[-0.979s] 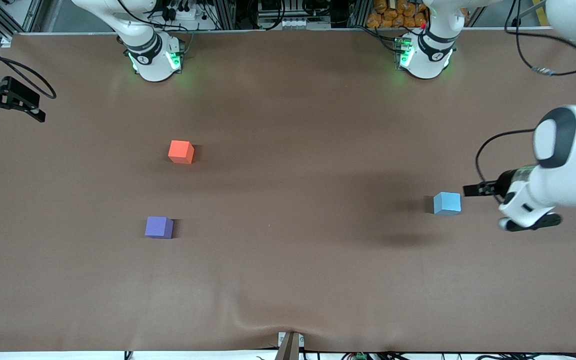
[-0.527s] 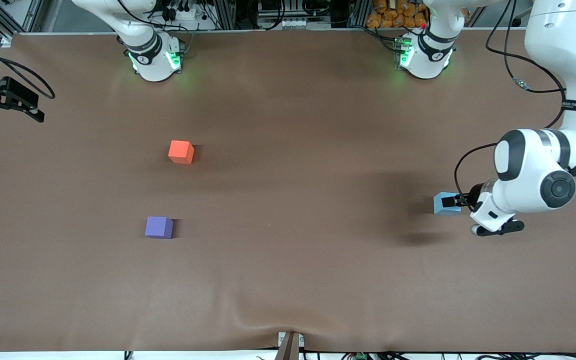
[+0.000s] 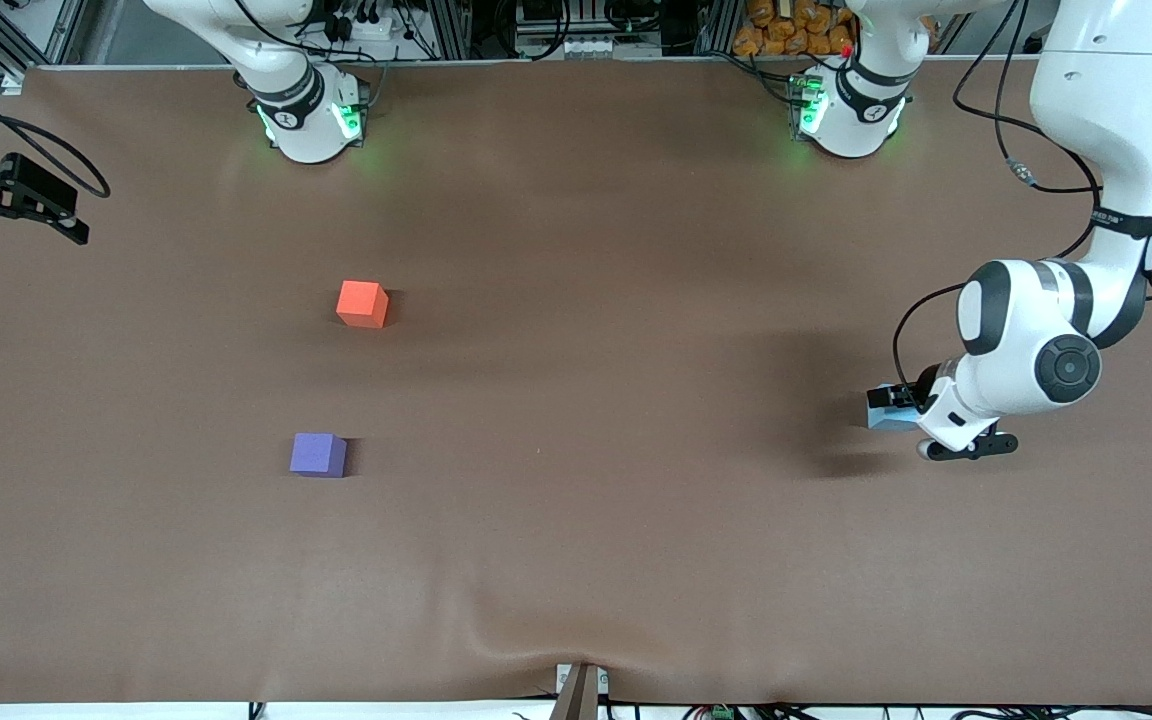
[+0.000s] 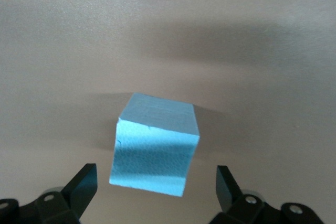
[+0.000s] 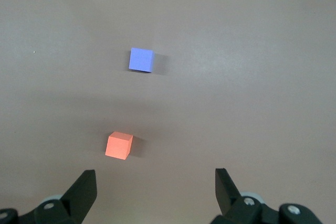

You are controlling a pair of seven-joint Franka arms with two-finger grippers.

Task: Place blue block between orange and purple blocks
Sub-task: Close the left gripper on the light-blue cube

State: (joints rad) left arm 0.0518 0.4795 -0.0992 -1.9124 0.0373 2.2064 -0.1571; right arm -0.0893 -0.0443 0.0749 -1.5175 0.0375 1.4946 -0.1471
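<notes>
While left end effector (image 4: 155,182) gapes over blue block (image 4: 155,148), right end effector (image 5: 155,187) waits

The whole table (image 3: 576,560) is seen from high across it, facing the arm bases. The blue block (image 4: 155,145) is viewed closely from the left wrist; the orange block (image 5: 119,145) and purple block (image 5: 141,59), shared with the front view, from higher.
</notes>
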